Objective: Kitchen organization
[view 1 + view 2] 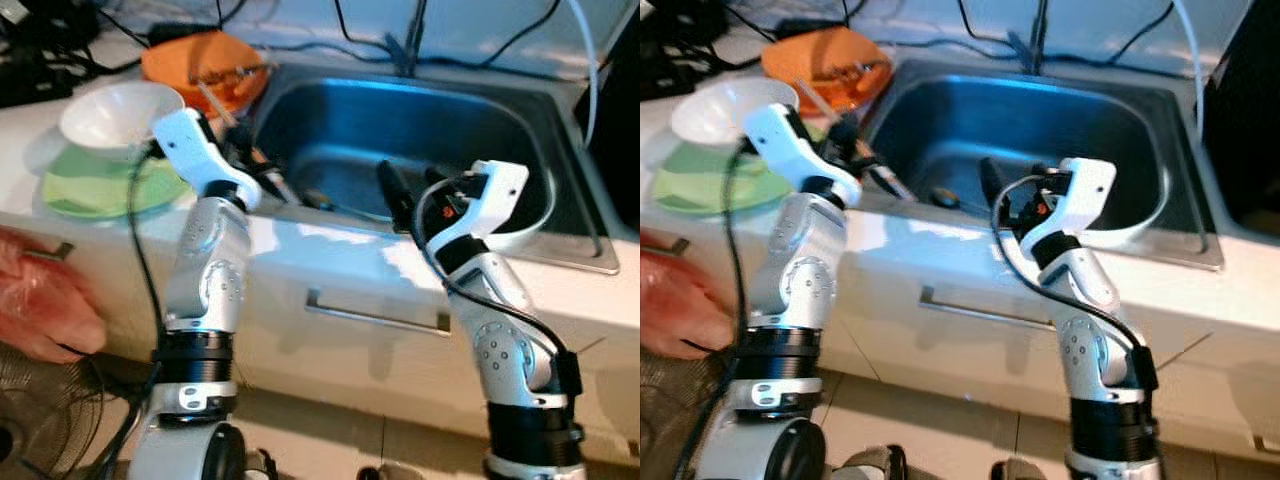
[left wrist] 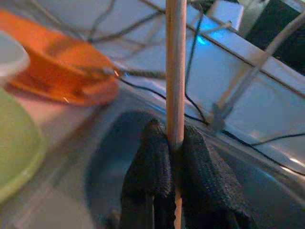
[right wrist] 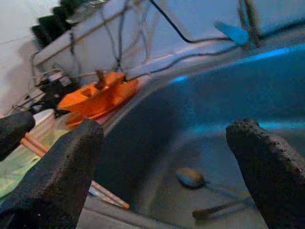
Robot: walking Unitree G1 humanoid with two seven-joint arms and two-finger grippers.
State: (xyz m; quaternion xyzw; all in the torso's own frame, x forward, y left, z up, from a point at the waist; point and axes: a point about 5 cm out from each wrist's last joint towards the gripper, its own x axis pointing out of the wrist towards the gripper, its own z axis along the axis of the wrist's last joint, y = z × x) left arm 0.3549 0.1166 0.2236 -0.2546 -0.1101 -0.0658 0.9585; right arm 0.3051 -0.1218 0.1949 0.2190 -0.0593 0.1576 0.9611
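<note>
Sink (image 1: 480,110) fills upper centre of frame, spoon (image 3: 190,177) at its bottom. Green plate (image 1: 100,185) and white bowl (image 1: 115,112) sit upper left, orange dish (image 1: 205,65) behind. Left gripper (image 2: 174,157) at sink's left edge, clamped on wooden chopstick (image 2: 175,71). Right gripper (image 3: 167,157) mid-frame over sink, fingers spread, empty. Risk: thin stick pinched only at the fingertips may pivot or slip into the sink.
</note>
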